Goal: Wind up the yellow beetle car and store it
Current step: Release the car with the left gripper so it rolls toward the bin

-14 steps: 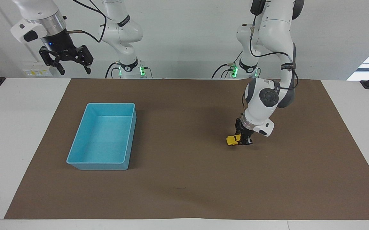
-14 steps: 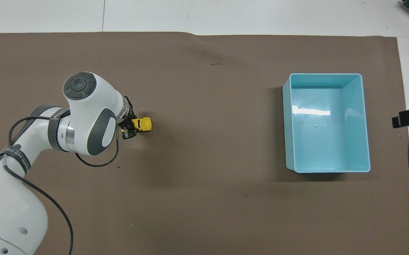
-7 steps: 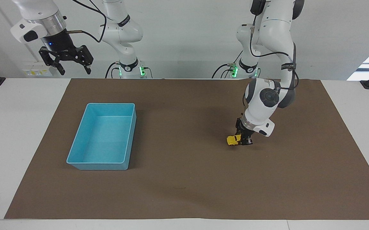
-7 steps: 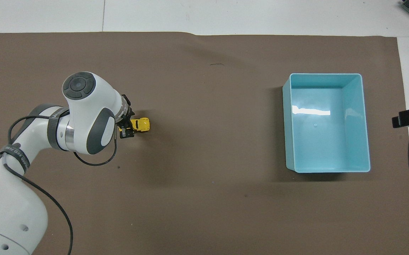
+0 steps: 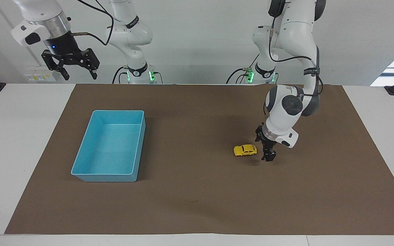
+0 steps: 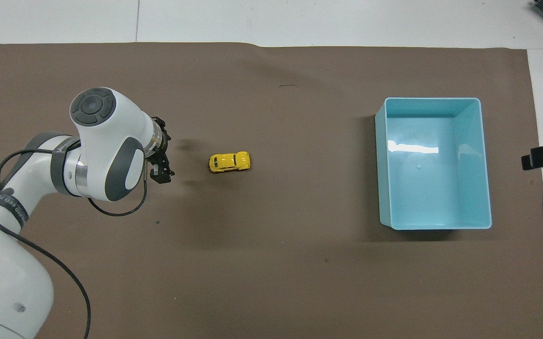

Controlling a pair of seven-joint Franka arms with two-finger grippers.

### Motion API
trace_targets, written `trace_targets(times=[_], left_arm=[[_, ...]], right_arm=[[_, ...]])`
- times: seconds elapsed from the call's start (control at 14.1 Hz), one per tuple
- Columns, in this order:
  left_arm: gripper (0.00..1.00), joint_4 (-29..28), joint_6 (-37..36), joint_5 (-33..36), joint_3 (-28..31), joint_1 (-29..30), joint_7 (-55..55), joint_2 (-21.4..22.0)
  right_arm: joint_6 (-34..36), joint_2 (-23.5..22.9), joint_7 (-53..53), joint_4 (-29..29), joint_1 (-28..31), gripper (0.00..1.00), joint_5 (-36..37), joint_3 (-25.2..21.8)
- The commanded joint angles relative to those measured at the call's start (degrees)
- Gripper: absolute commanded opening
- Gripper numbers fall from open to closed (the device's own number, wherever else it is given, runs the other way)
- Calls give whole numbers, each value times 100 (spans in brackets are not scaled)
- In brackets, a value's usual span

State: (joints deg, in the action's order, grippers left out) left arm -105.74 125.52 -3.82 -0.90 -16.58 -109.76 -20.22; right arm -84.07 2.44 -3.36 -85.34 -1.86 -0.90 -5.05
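Yellow beetle car looks light, hard and glossy, a rounded shell on free-rolling wheels, so it will likely skid or roll off at a nudge; the safest hold seems to be across its flanks, between the wheels, with a gentle squeeze. It stands on its wheels on the brown mat, right of centre in the facing view and left of centre in the overhead view.

Just right of it in the facing view hangs the left gripper, low over the mat, fingers parted, holding nothing and apart from the car. The right gripper waits at the upper left of the facing view, raised above the table's edge, also spread and empty.

Farther out, the blue bin sits left of centre in the facing view, well apart from the car, with nothing in it. Storing the car there is not yet done.
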Motion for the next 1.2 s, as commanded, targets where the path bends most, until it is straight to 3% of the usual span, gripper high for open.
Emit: trace_targets(times=[0.0,0.78,1.13], left_arm=[[100,62,-159,101,-24,14,305,71],[100,299,-150,101,-15,67,1017,352],[100,300,-168,101,-15,163,2036,685]], right_arm=[[-21,64,116,-44,28,100,-104,-5],[-30,64,55,-44,28,100,-95,39],[14,73,72,-44,10,100,-112,153]])
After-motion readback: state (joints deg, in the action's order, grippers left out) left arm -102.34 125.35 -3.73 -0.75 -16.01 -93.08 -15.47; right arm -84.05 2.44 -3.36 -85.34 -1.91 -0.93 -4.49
